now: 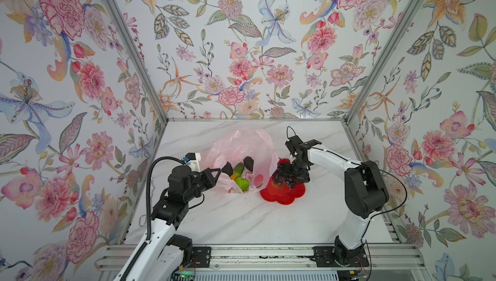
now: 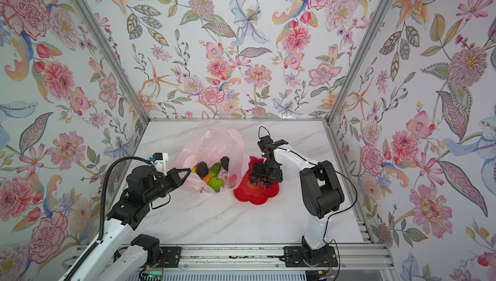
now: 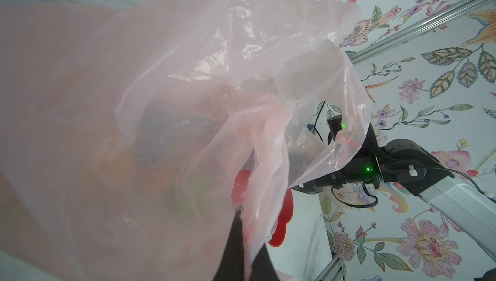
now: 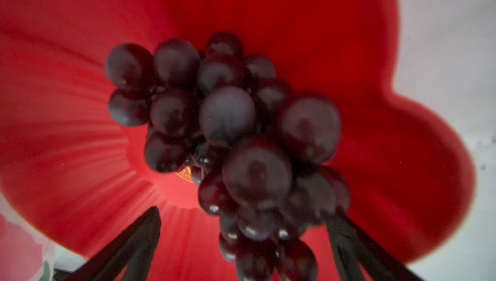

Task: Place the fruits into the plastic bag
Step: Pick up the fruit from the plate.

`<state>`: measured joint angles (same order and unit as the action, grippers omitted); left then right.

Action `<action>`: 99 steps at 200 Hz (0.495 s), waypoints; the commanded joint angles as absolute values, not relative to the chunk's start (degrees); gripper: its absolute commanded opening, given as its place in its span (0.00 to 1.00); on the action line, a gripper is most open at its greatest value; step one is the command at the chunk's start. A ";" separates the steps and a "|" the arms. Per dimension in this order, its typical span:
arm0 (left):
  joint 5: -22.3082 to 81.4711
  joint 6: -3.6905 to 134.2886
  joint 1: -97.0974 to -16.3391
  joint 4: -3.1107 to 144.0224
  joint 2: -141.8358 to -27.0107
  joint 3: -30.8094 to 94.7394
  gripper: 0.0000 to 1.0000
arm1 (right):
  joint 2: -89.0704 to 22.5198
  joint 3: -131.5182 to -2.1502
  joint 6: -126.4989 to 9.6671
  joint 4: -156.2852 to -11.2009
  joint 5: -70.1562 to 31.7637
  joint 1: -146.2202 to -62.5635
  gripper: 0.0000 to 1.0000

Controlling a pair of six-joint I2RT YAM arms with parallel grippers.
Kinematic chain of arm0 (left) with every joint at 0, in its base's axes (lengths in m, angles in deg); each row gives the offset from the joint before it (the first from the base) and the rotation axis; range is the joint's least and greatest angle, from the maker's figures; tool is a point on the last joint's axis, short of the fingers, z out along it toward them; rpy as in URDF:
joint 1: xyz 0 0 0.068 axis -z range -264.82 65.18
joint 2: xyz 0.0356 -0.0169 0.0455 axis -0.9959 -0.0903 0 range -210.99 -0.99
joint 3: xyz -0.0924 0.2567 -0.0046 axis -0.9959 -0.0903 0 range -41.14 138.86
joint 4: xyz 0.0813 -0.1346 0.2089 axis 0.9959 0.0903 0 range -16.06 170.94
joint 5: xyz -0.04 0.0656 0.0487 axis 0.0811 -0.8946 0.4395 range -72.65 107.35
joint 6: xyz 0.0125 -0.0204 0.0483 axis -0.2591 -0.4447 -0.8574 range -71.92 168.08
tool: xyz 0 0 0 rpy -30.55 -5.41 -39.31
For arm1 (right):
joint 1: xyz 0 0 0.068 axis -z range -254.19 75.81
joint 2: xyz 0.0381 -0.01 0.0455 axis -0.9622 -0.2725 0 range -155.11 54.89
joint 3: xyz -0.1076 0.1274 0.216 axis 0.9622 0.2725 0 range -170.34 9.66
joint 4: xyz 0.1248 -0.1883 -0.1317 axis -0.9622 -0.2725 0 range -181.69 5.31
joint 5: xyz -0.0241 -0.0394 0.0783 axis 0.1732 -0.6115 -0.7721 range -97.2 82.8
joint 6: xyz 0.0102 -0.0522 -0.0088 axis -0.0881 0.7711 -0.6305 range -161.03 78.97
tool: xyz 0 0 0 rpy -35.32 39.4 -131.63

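The white marble worktop (image 1: 241, 220) carries everything I work with. The pink plastic bag (image 1: 241, 142) lies crumpled around the middle of it, somewhat toward the far edge, with its mouth gaping toward the near edge. In both top views the bag's thin film drapes over the left rim of the red flower-shaped dish (image 1: 284, 195), which sits just beside the bag, toward the worktop's right edge.

My left gripper (image 1: 218, 171) is pinched tight on the near left edge of the bag's mouth. In the left wrist view the pink film (image 3: 188, 78) runs straight down between my two dark fingers (image 3: 230, 252) and fills most of the picture.

My right gripper (image 1: 288, 177) points down over the far right part of the dish with its jaws spread wide. The bunch of purple grapes (image 1: 281, 179) lies between them. In the right wrist view one finger (image 4: 145, 228) stands clear of the grapes (image 4: 241, 132), with red dish (image 4: 80, 105) showing in the gap, while the other finger (image 4: 349, 236) is right against the bunch. The grapes rest on the dish.

Inside the bag's mouth lies a green-orange mango (image 1: 237, 171), between two black avocados (image 1: 227, 169) (image 1: 248, 163). A green lime (image 1: 241, 183) sits just nearer the front edge, touching the mango.
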<state>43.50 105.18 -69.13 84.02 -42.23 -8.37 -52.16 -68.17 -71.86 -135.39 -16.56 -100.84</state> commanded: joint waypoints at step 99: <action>42.57 103.01 -70.41 88.53 -42.30 -6.66 0.00 | -57.52 -71.52 -70.65 -131.28 -15.51 -102.40 0.53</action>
